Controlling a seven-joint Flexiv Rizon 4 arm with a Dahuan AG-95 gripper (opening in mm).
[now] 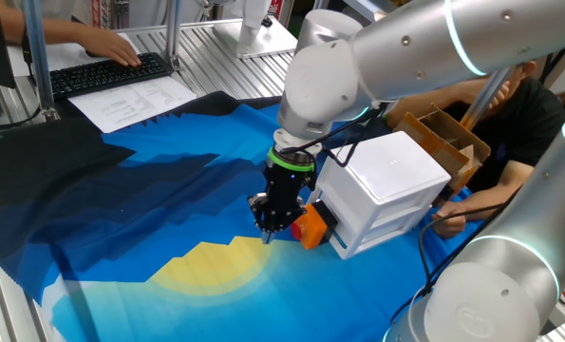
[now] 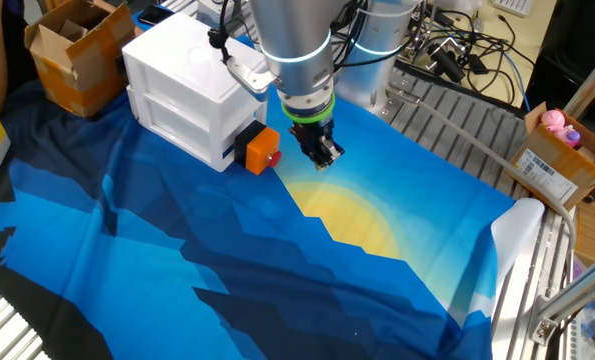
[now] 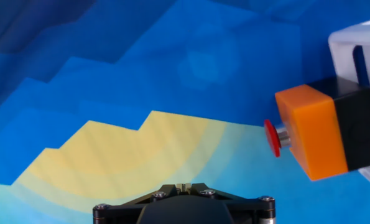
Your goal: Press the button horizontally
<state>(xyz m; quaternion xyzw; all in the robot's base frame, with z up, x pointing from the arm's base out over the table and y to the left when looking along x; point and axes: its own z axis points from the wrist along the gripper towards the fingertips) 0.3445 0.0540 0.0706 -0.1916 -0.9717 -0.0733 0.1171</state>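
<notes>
Right, the pincer [image 2: 323,152] hangs low over the bench [image 2: 397,290], pointing down at the blue and yellow cloth [image 1: 206,271] that covers it. The button [image 3: 272,137], a small red disc on a short stem, sticks out sideways from its orange cube housing [image 3: 311,130], and that housing sits on a black base [image 3: 359,124] fixed to the lower side of the white box [image 1: 386,185]. From the other fixed view the pincer sits just beside the button, on the side the red face points to, with a sliver of cloth showing between them. In one fixed view the dark fingers overlap the orange housing, so contact is hard to judge there. The hand view shows the button off to the right of the frame, apart from the dark edge of the hand at the bottom, above the yellow patch. The pincer is closed; the fingertips meet in one dark shape in both fixed views. A cardboard box [image 2: 72,55] stands behind the white box.
</notes>
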